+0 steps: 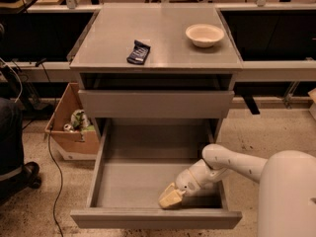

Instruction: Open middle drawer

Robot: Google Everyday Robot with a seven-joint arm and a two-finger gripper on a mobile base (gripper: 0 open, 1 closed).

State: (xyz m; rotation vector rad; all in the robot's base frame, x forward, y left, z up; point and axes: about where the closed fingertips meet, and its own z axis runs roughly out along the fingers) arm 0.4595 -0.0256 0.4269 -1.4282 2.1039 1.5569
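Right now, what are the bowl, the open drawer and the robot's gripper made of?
Bowl: probably paper or ceramic; matte cream, thin rim.
Middle drawer, pulled out: painted metal or laminate, hard to say; flat, even matte grey panels.
Gripper, low inside that drawer near its front panel: tan tip looks like rubber or plastic; behind it a smooth white shell, likely plastic.
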